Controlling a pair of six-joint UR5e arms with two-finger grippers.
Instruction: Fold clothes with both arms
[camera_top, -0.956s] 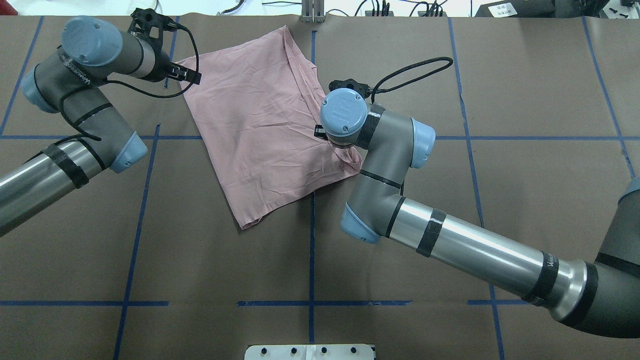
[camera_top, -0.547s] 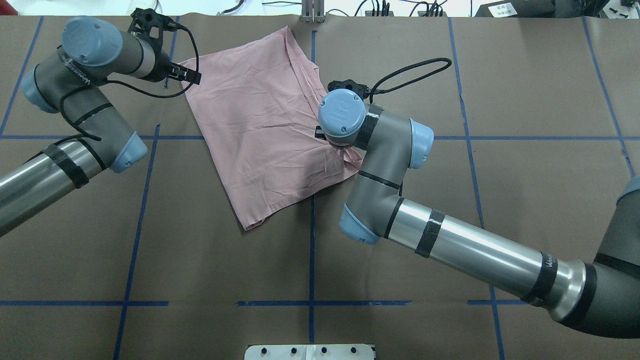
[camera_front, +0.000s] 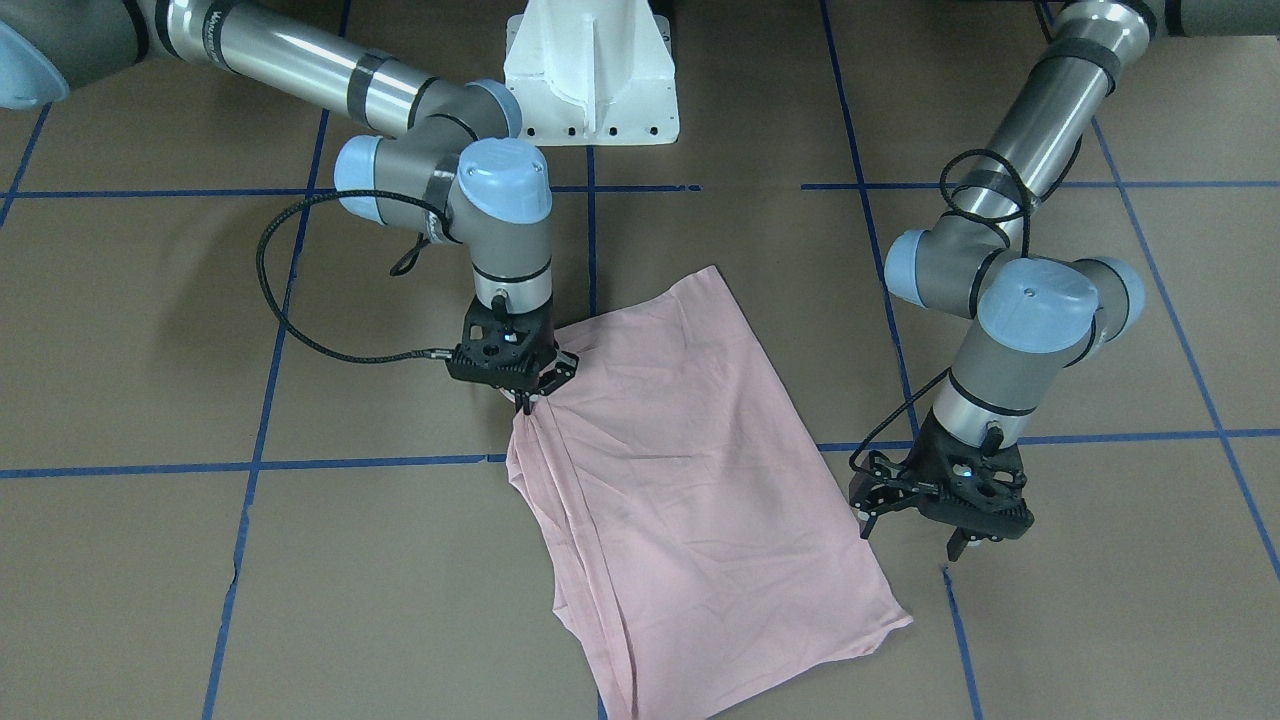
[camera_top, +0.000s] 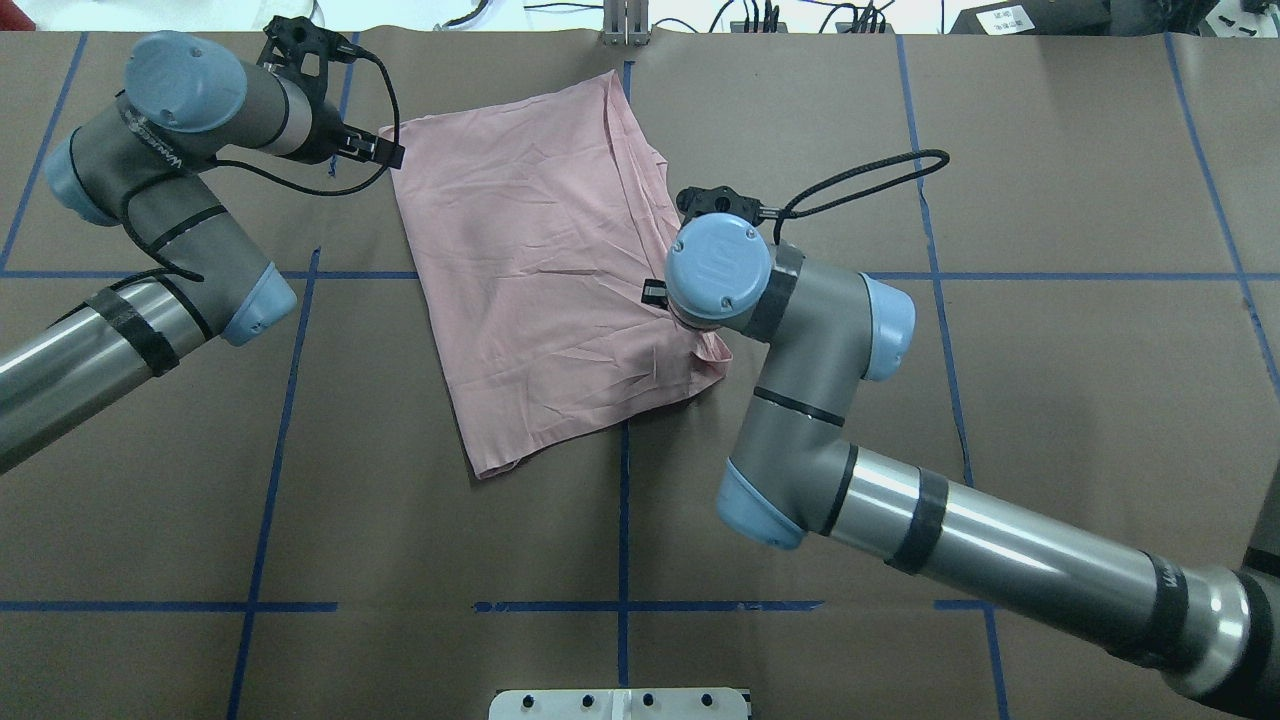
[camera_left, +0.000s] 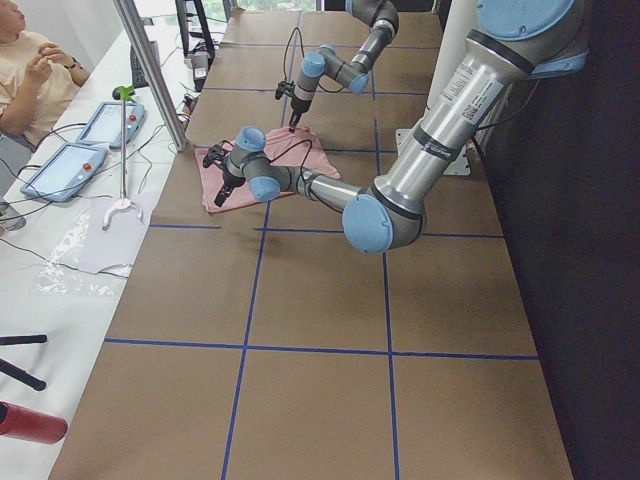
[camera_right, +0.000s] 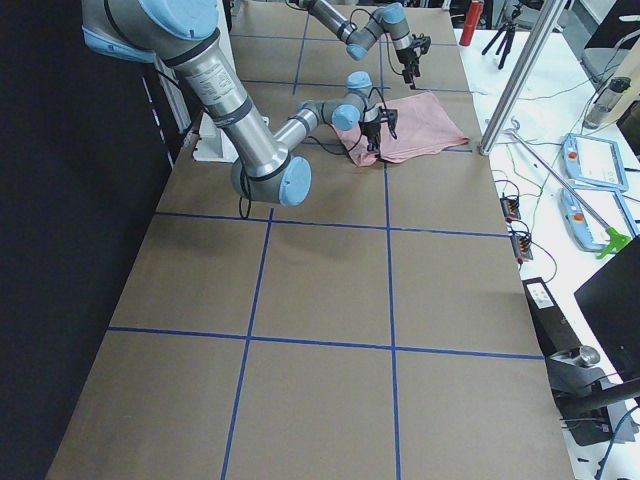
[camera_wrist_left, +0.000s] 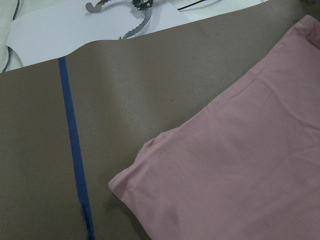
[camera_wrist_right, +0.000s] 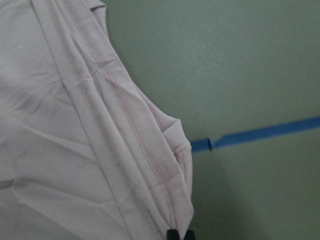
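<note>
**Hidden grip, cropped hem**
From overhead, the right gripper (camera_front: 524, 402) is hidden beneath its own blue wrist cap (camera_top: 718, 268), near the table's middle. Its wrist camera catches only dark, blurred fingertips (camera_wrist_right: 171, 234) at the picture's bottom edge. The T-shirt (camera_front: 690, 500) corner nearest the operators' edge is cut off in the front-facing view. In both side views the left gripper (camera_front: 910, 538) is too small to judge.

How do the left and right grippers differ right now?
The right gripper is shut on a bunched edge of the shirt; the left gripper is open and holds nothing. The right touches the cloth; the left hangs beside the opposite edge, apart from it. Both are black and point down.
</note>
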